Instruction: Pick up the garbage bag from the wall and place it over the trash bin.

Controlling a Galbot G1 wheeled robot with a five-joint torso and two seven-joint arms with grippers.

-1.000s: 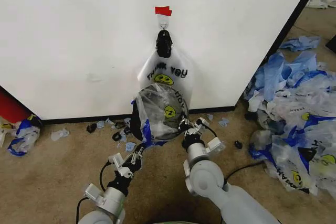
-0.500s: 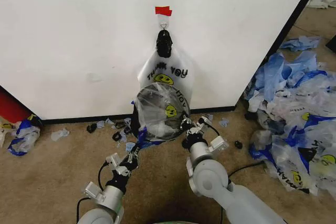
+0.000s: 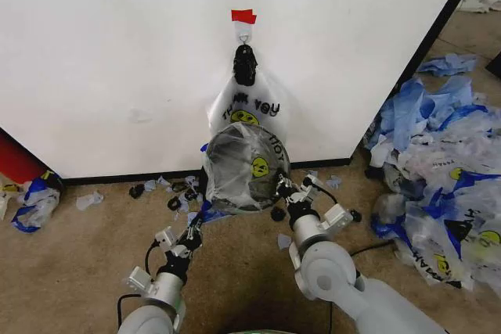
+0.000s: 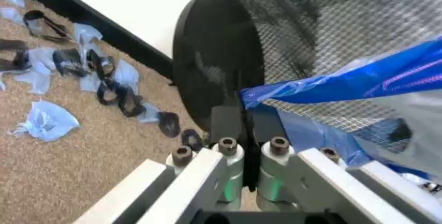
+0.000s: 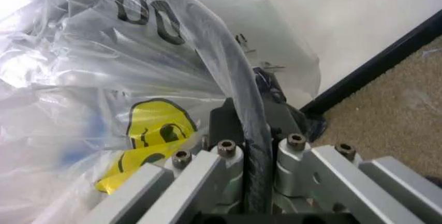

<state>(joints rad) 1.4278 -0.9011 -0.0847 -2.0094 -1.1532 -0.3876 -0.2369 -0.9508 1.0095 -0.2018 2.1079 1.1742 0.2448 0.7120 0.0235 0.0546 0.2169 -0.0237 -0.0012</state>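
The black wire-mesh trash bin point(image 4: 221, 58) is tipped with its mouth facing me, in front of the white wall point(image 3: 117, 52). The see-through garbage bag point(image 3: 249, 163) with a yellow smiley is stretched over that mouth. My left gripper point(image 3: 201, 217) is low on the bin's left side, shut on the bag's blue handle point(image 4: 332, 81); the left wrist view shows its fingertips point(image 4: 243, 111) pinching the handle. My right gripper point(image 3: 283, 190) is at the bin's right side. Its fingers point(image 5: 247, 115) are shut on the rim, with the bag's plastic draped over it.
A flat "THANK YOU" bag point(image 3: 246, 107) hangs from a hook point(image 3: 244, 37) under red tape point(image 3: 243, 16). A large heap of blue-and-white bags point(image 3: 438, 170) covers the floor on the right. Torn scraps point(image 3: 168, 189) lie along the wall's black base strip.
The bagged bin has shifted slightly right and up. My right gripper moved right with it, and my left gripper slid down and left, pulling the blue handle taut.
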